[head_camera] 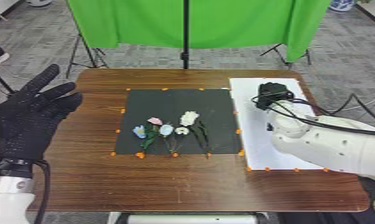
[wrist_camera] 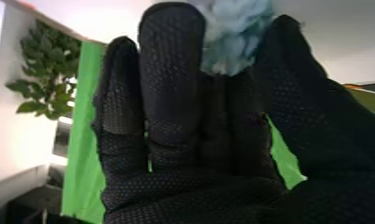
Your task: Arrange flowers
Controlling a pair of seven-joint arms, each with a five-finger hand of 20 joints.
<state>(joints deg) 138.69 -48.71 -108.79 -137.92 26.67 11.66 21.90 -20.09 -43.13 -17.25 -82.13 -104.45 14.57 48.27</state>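
Because the right arm [head_camera: 321, 142] lies low across the desk [head_camera: 148, 190] on the right of the black mat [head_camera: 166, 102], it could rub or rumple the white sheet [head_camera: 259, 157] beside that mat. The loose cables [head_camera: 299, 111] might snag on the way, tugging the wrist off line. If the next move swings back over the mat, a low pass could scatter the 5 flower heads there, the white flower [head_camera: 190, 118] and pink flower [head_camera: 155, 121] among them. Smallest risk: the blue flower [wrist_camera: 232, 35] may twist or slip, since it seems pinched high, near the fingertips, and too firm a squeeze would crush its petals.

The right hand [head_camera: 272, 93] is right of the mat's far corner, above the sheet, its fingers long and fairly straight, with the thumb closing on that bloom. The left hand [head_camera: 28, 122] is raised well left of the mat, fingers spread and holding nothing.
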